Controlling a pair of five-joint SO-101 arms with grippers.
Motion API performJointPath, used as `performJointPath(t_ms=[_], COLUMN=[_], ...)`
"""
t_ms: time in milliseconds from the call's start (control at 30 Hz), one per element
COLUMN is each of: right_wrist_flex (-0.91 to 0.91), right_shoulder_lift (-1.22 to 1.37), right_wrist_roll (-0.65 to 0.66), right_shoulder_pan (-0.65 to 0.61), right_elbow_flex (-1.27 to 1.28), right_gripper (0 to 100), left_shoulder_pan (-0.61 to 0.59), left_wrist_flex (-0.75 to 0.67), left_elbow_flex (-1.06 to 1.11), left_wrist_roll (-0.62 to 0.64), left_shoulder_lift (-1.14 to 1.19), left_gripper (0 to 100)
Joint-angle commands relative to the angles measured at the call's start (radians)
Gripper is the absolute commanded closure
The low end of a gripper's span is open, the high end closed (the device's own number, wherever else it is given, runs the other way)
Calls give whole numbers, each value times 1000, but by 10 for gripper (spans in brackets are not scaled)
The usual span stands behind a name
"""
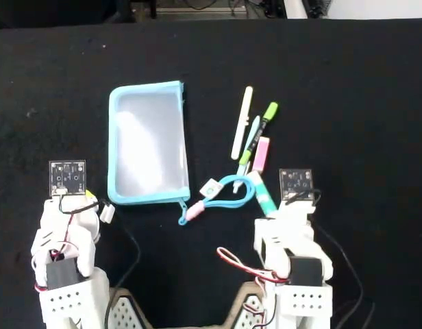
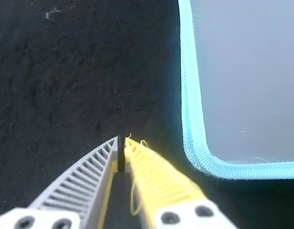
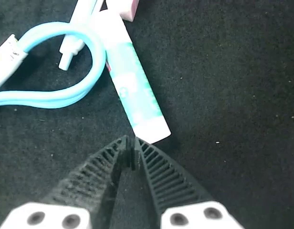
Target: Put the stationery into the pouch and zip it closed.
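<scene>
Black tabletop (image 1: 348, 82), with a limp, light pouch (image 1: 148, 144) lying flat, and stiff, roll-prone pens (image 1: 242, 123) and a glue stick (image 3: 135, 98) just right of the pouch. Left gripper (image 2: 122, 148) by the pouch's near corner, right gripper (image 3: 131, 148) farther right of the pouch, both pinched closed and empty. Likely best pinched mid-barrel, singly.

high: fixed overhead, facing down and forward, far enough to take in the whole desk (image 1: 348, 82) | left wrist: low and close, facing past left hand (image 2: 121, 145) to pouch (image 2: 242, 71) corner, also in high | right wrist: low and close, facing past right hand (image 3: 132, 145) to teal stick (image 3: 135, 90) and blue strap (image 3: 51, 98), also in high
</scene>
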Motion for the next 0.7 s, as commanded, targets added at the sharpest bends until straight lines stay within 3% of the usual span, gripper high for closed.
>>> performJointPath(t_ms=[0,167,367,567,667], right_wrist_flex=[6,6,6,6,6], right_shoulder_lift=[-94,-94,-94,-94,-94], right_wrist_roll=[-2,-2,-2,-5,-2], right_shoulder_pan=[-5,-5,-5,-11,-11], right_elbow_flex=[-8,-8,-8,-8,-8], right_gripper=[986,986,986,986,986], left_shoulder_pan=[12,7,7,12,12], left_wrist_flex=[2,0,8,193,238], left_elbow_flex=[13,-41,-312,-636,-668], left_wrist_roll=[20,40,48,46,40], left_shoulder_lift=[-6,-6,-6,-6,-5], left_gripper=[875,873,873,871,870])
